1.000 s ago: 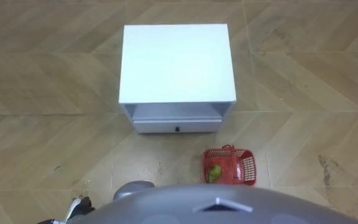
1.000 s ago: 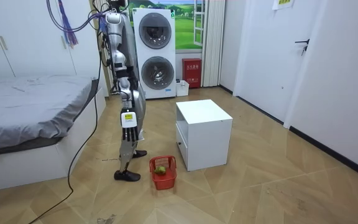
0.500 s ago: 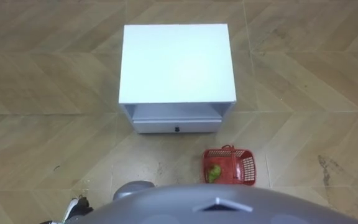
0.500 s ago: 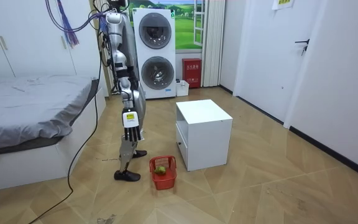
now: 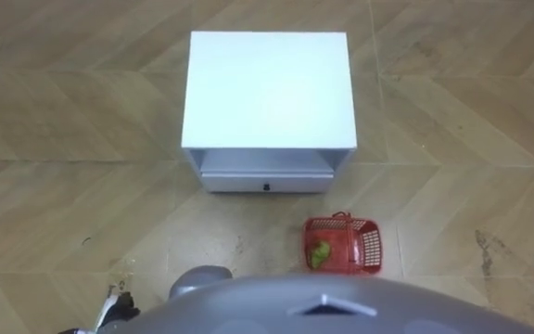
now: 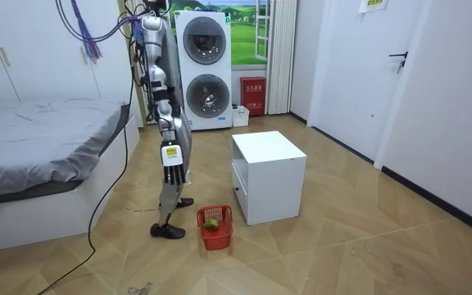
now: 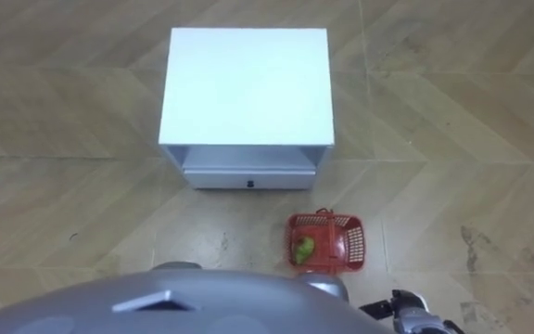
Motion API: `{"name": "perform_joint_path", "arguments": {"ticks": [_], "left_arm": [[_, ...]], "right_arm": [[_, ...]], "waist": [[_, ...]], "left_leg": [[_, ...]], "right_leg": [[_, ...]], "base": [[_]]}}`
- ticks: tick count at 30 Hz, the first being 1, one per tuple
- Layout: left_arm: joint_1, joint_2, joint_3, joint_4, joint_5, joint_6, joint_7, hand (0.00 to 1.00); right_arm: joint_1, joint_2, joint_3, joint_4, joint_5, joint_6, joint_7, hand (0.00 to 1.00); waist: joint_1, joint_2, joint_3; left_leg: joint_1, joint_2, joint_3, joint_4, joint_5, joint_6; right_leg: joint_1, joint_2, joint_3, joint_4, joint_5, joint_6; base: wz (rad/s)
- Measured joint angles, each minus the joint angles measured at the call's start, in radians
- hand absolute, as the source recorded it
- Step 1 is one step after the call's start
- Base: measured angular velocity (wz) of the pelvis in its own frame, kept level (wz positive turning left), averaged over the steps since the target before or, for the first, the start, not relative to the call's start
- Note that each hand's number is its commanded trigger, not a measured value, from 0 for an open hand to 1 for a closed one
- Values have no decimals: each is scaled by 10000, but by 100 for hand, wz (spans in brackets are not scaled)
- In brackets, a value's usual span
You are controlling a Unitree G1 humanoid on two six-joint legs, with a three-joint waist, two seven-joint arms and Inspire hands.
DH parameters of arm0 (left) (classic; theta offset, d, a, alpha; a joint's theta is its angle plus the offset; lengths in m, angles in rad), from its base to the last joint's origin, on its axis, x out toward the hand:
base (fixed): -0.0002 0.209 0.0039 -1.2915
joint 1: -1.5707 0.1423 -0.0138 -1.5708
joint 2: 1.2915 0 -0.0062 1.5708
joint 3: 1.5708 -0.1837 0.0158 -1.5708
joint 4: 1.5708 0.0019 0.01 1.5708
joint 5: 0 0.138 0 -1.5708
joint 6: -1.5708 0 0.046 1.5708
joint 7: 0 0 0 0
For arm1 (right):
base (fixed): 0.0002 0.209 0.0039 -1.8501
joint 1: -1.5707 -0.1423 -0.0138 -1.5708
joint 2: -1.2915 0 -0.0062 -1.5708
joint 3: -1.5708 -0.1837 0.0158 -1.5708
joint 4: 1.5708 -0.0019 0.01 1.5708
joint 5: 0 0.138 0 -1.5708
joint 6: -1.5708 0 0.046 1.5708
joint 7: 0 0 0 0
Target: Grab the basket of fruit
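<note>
The basket (image 5: 343, 245) is red and sits on the wood floor (image 5: 54, 139), held by neither hand. It lies close before the robot and a little to its right. One green fruit (image 5: 320, 253) lies in its left part, and its handle rises over the far rim. Just beyond it, a strip of floor apart, stands a white cabinet (image 5: 269, 93). The cabinet's top is bare, and its near face has an open slot above a drawer (image 5: 265, 185) with a small dark knob. The basket lies off the cabinet's near right corner. In the room view the robot stands upright between a bed (image 6: 39, 131) and the cabinet, facing the cabinet, with the basket on the floor between its feet and the cabinet's front. The left hand (image 5: 119, 308) shows at the lower left edge and the right hand (image 7: 413, 314) at the lower right edge, both low at the robot's sides and well apart from the basket. I cannot tell how the fingers of either are set. Farther back in the room two stacked washers (image 6: 203, 70) stand against the wall.
</note>
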Motion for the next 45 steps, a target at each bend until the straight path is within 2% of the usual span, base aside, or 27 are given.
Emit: {"name": "perform_joint_path", "arguments": {"ticks": [2,3,4,5,6,7,8,9,11,13,15,16,17,18,21,24,26,28,30,32,34,35,36,37,38,41,45], "left_arm": [[-72,49,50,-1,6,-56,-2,0],[-73,131,122,1,16,-164,-32,0],[-227,246,358,91,6,-298,-80,0],[-336,340,427,151,2,-363,-81,0],[-469,573,421,176,4,-458,-82,0],[-518,685,403,175,2,-467,-78,0],[-638,809,397,125,-89,-450,-58,0],[-765,850,396,126,-416,-397,-55,0],[-1037,961,184,236,-753,-408,10,0],[-1519,1052,11,616,-923,-421,93,0],[-2303,1141,-203,998,-1421,-438,433,0],[-2460,1170,-250,1049,-1571,-441,511,0],[-2691,1212,-583,1150,-1951,-489,702,0],[-2804,1266,-909,1157,-2281,-617,832,0],[-2864,1451,-1664,1289,-2744,-878,1175,0],[-2784,1443,-2199,1818,-2804,-885,1364,0],[-2668,1443,-2425,1926,-3042,-895,1384,0],[-2549,1456,-2504,1923,-3195,-1089,1496,0],[-2380,1462,-2634,1911,-3450,-1313,1689,0],[-2212,1463,-2731,1905,-3506,-1434,1792,0],[-2089,1464,-2740,1912,-3532,-1470,1813,0],[-2045,1470,-2770,1916,-3538,-1471,1815,0],[-1975,1483,-2910,1915,-3536,-1469,1813,0],[-1922,1463,-2946,1913,-3534,-1467,1802,0],[-1899,1375,-2957,1902,-3535,-1479,1778,0],[-1786,1400,-3129,1913,-3537,-1546,1728,0],[-1566,1448,-3143,1937,-3586,-1565,1559,0]], "right_arm": [[-145,-38,6,-60,40,22,-3,0],[-323,-32,14,-183,45,49,17,0],[-476,-17,1,-396,-18,103,11,0],[-482,-10,-21,-476,-23,116,2,0],[-458,-4,-38,-469,97,162,-9,0],[-475,-5,-26,-470,239,173,-18,0],[-686,-26,-25,-493,578,152,-121,0],[-997,-74,7,-452,1010,39,-274,0],[-1636,-78,60,-496,1631,-157,-371,0],[-2267,-102,62,-456,2203,-396,-351,0],[-2824,-74,140,-464,2777,-684,-335,0],[-2891,-62,216,-459,2922,-742,-317,0],[-2951,-69,317,-440,3121,-852,-294,0],[-2957,-68,331,-379,3303,-865,-279,0],[-2807,-110,321,-360,3797,-857,-342,0],[-2755,-236,320,-661,3870,-1070,-794,0],[-2726,-243,303,-1069,3870,-1251,-1097,0],[-2726,-241,304,-1585,3838,-1352,-1317,0],[-2705,-235,305,-2229,3856,-1422,-1654,0],[-2658,-235,304,-2758,3863,-1453,-1921,0],[-2665,-266,297,-3316,3858,-1529,-2179,0],[-2695,-305,303,-3685,3838,-1648,-2334,0],[-2737,-354,304,-3905,3807,-1774,-2434,0],[-2768,-407,305,-3958,3801,-1856,-2478,0],[-2808,-488,310,-4032,3790,-1939,-2589,0],[-2803,-536,317,-4327,3785,-1953,-2756,0],[-2894,-723,316,-4607,3777,-1967,-2924,0]], "waist": [[97,-4,-5],[176,120,-104],[182,150,-105],[139,88,-50],[174,-149,-21],[268,-338,-49],[494,-549,-67],[639,-592,-64],[761,-687,-70],[795,-788,-95],[849,-890,5],[845,-932,35],[778,-893,103],[765,-891,178],[759,-1014,296],[575,-1040,327],[371,-1027,330],[226,-999,345],[94,-1163,347],[-42,-1285,282],[-119,-1398,252],[-186,-1475,290],[-263,-1550,253],[-277,-1541,286],[-259,-1481,272],[-296,-1494,275],[-278,-1426,285]], "left_leg": [[-474,-7,247,434,-26,60],[-886,108,400,583,-100,238],[-1382,221,614,878,-245,469],[-1580,187,650,1065,-295,550],[-1899,-22,616,1385,-392,687],[-2084,-137,682,1541,-442,751],[-2530,-200,775,2031,-569,828],[-3201,-112,772,2743,-779,861],[-4353,-75,753,3916,-1020,965],[-5778,-70,750,5284,-1306,1066],[-7627,-156,762,7365,-1801,1116],[-8033,-174,805,7882,-1933,1097],[-8779,-187,815,8974,-2142,1195],[-9322,-189,819,9883,-2300,1234],[-10566,-129,870,11446,-2425,1252],[-11495,5,976,12746,-2586,1336],[-11838,8,1082,13361,-2675,1384],[-12090,6,1101,13820,-2709,1339],[-12185,-28,1222,14115,-2734,1284],[-12186,-43,1241,14186,-2733,1233],[-12194,-34,1241,14227,-2732,1152],[-12203,-34,1241,14298,-2721,1134],[-12256,-16,1241,14451,-2752,1060],[-12290,1,1201,14539,-2777,1008],[-12327,-26,1063,14553,-2750,877],[-12335,-59,983,14485,-2719,704],[-12339,-66,983,14443,-2719,648]], "right_leg": [[-468,-127,157,336,13,-12],[-698,-121,280,339,43,13],[-1178,-203,279,1001,-135,1],[-1456,-344,260,1953,-352,-33],[-1822,-714,396,4111,-559,-110],[-1932,-853,500,5120,-555,-120],[-1976,-898,740,6644,-495,-163],[-1905,-805,737,7614,-365,-260],[-1688,-739,729,8314,-291,-245],[-1483,-735,728,8380,-307,-213],[-1383,-660,1013,8675,-496,-45],[-1410,-655,1121,8849,-610,-9],[-1580,-621,1296,9824,-1877,9],[-1823,-601,1372,10932,-2571,-136],[-2786,-467,1742,13517,-3148,-407],[-3337,-464,1916,15461,-3437,-486],[-3346,-529,1938,16315,-3645,-674],[-3353,-555,1934,16962,-3744,-671],[-3333,-703,2019,17522,-3753,-674],[-3277,-695,2041,17656,-3776,-671],[-3223,-698,2043,17717,-3891,-698],[-3134,-696,2040,17789,-4016,-706],[-3032,-697,2034,17893,-4177,-675],[-3025,-650,2021,17950,-4232,-707],[-3027,-556,2022,17951,-4247,-734],[-3094,-507,2073,17951,-4248,-733],[-3146,-521,2115,17950,-4248,-732]], "base": [[-12],[-14],[9],[56],[65],[55],[11],[0],[7],[22],[26],[35],[39],[41],[25],[11],[16],[11],[0],[3],[0],[0],[0],[-5],[-8],[-5],[0]]}}
